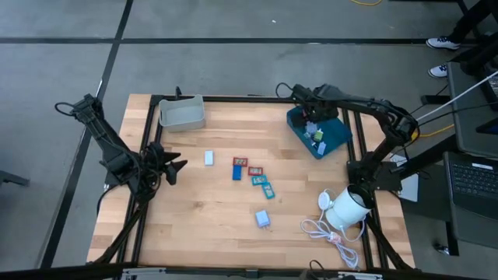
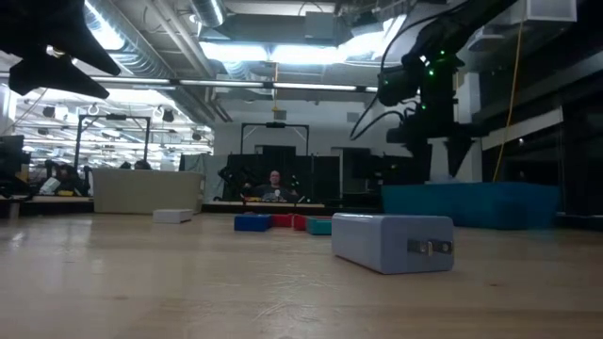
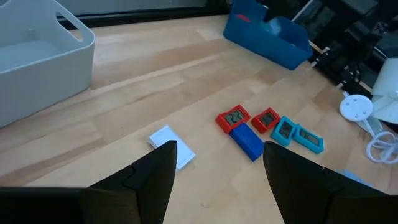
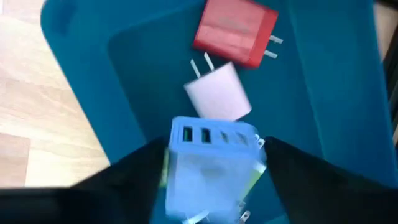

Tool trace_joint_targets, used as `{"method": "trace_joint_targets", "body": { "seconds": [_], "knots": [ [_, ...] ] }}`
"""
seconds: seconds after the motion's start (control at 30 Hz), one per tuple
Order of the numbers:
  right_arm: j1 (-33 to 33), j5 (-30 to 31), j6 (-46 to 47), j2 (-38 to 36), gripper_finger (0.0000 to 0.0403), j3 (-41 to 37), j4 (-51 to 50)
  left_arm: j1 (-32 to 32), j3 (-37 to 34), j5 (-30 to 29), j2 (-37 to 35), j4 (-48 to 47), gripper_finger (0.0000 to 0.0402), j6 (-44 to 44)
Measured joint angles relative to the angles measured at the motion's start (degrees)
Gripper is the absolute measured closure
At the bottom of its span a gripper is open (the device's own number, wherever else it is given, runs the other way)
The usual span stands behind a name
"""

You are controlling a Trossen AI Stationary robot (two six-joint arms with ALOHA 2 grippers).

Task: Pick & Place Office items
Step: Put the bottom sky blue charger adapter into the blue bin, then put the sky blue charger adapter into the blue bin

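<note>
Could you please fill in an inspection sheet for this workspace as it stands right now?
Surface: wooden table, black frame.
Job's things: red, blue and teal pieces mid-table; white piece; light blue charger; red, white and light blue chargers in blue tray.
Clutter: grey tray, white round object.
Grippers: left gripper open, beside the white piece; right gripper over the blue tray, around the light blue charger.
Cables: coiled white cable.
Surroundings: laptop, a person's shoes.
</note>
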Motion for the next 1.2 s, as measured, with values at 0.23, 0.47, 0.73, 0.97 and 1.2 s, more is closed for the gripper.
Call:
{"method": "trace_joint_targets", "body": {
  "seconds": [0.23,0.47,0.73,0.97,1.2],
  "knots": [
    [-0.09,0.61,-0.23,0.0,0.0047,1.76,1.29,2.93,0.0,0.0,0.0,0.0,0.0167,0.04],
    [2.78,-9.42,-1.51,-0.22,0.0093,9.68,9.3,3.71,0.0,0.0,0.0,0.01,0.0167,0.35],
    [19.97,-19.51,4.32,-0.24,0.0156,14.57,17.73,3.6,0.0,0.0,0.0,0.46,0.0167,0.22],
    [35.82,-17.01,18.46,1.53,0.0147,14.68,19.51,3.6,0.0,0.4,0.0,0.46,0.0167,1.43],
    [47.85,-16.1,32.04,8.34,0.0139,14.57,21.21,3.6,-0.02,2.04,0.0,0.7,0.0167,1.74]
  ]
}}
